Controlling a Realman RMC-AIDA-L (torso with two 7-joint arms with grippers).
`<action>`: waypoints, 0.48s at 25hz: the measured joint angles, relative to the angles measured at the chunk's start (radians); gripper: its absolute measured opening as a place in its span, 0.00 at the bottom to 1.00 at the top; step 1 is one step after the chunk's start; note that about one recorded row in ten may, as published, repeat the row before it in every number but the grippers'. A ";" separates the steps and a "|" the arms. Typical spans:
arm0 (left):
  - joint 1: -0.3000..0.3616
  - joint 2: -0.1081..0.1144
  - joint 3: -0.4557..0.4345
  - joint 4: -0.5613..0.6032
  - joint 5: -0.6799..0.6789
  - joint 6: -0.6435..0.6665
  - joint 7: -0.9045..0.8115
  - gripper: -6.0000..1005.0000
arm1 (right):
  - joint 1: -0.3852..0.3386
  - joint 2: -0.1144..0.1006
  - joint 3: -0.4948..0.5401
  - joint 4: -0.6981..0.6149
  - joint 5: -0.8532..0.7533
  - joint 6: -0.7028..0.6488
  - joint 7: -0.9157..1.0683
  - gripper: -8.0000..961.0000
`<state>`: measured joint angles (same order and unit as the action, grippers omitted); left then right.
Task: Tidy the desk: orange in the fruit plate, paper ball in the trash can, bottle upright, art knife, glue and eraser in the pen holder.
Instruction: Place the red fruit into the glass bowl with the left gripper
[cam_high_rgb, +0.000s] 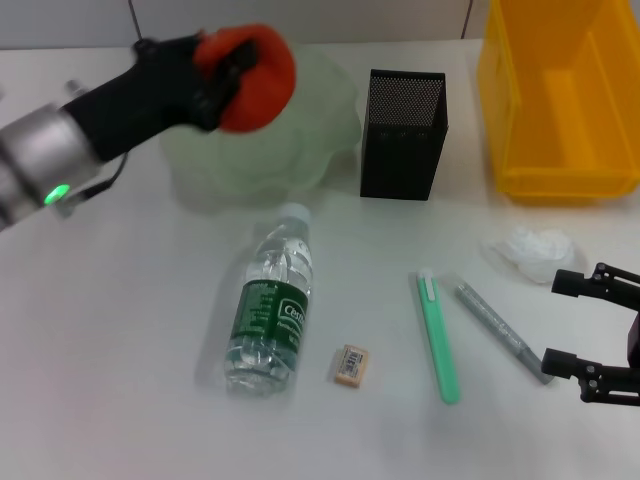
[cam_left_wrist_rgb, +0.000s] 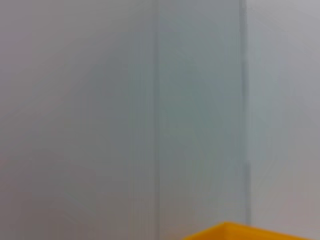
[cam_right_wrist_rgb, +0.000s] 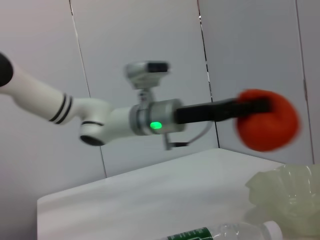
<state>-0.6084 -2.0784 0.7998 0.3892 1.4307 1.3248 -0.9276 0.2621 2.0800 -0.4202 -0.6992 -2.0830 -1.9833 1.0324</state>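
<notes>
Orange fruit: the orange (cam_high_rgb: 255, 78) is pinched in your left hand (cam_high_rgb: 228, 72), raised above the fruit plate (cam_high_rgb: 300, 140) at about 11 o'clock on the surface (cam_high_rgb: 120, 360).
Left hand: pressed onto the fruit from the side; the right wrist view shows the orange (cam_right_wrist_rgb: 266, 126) hanging clear of the plate's scalloped rim (cam_right_wrist_rgb: 285, 192), not touching it.
Step in hand: judged to be the drop-off, the first of the tidying jobs.
How to do it well: bring the fruit over the middle of the bowl, lower it until it nearly meets the glass, then spread the hand; a release from height risks a bounce over the wavy rim.
Orange's axis: round, with no long axis to speak of; which way its ridged top faces you cannot tell.
Right hand: your right hand (cam_high_rgb: 592, 335) sits spread at about 4 o'clock, raised and idle, just beside the paper ball (cam_high_rgb: 528, 250).
Bottle: the bottle (cam_high_rgb: 270, 310) lies on its side at centre, long axis running 12 to 6 o'clock, white cap toward 12.
Still out: the eraser (cam_high_rgb: 350, 364) beside the bottle, two pen-like items untouched, the pen holder (cam_high_rgb: 402, 135) at 12 o'clock, the trash can (cam_high_rgb: 560, 95) at 1 o'clock.
</notes>
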 joint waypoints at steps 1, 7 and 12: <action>-0.026 0.000 -0.002 -0.019 -0.003 -0.043 0.000 0.15 | 0.000 0.000 0.000 0.001 0.000 0.000 0.000 0.88; -0.121 -0.002 0.002 -0.122 -0.079 -0.233 0.016 0.12 | -0.001 0.000 0.000 0.005 0.000 0.000 0.000 0.88; -0.127 -0.002 0.003 -0.141 -0.113 -0.256 0.040 0.21 | -0.001 -0.001 0.002 0.018 0.000 0.005 0.000 0.88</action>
<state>-0.7357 -2.0803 0.8030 0.2485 1.3181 1.0692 -0.8880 0.2607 2.0791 -0.4183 -0.6809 -2.0830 -1.9784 1.0324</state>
